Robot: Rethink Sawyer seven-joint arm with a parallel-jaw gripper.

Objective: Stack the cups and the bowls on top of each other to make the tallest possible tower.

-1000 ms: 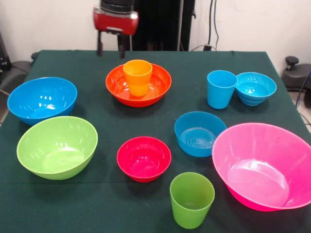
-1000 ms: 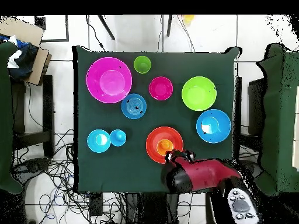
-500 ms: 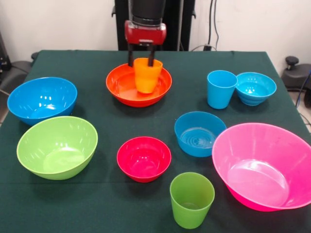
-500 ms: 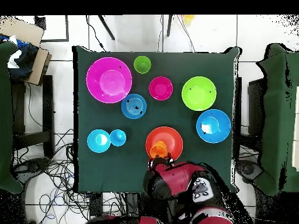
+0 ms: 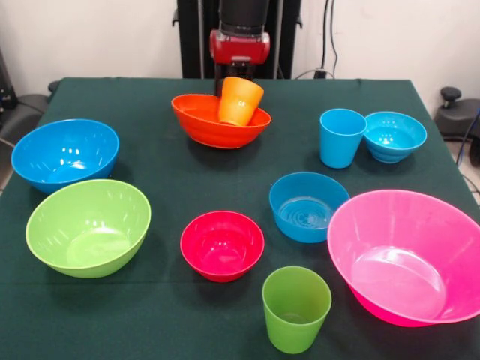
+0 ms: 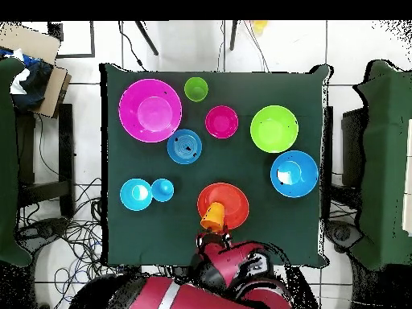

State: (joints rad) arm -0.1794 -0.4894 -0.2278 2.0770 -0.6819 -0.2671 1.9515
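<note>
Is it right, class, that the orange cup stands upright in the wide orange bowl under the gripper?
Not quite. The front view shows the orange cup tilted, leaning over the rim of the wide orange bowl, not upright. It is under the gripper.

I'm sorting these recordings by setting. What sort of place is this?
Probably a robotics lab or test room: a green-covered table on a tiled floor, loose cables trailing beside it, and a red robot arm at one edge.

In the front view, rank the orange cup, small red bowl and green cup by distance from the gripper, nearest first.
1. Orange cup, tilted at the gripper, over the orange bowl's rim.
2. Small red bowl, mid-table.
3. Green cup, at the near edge.
</note>
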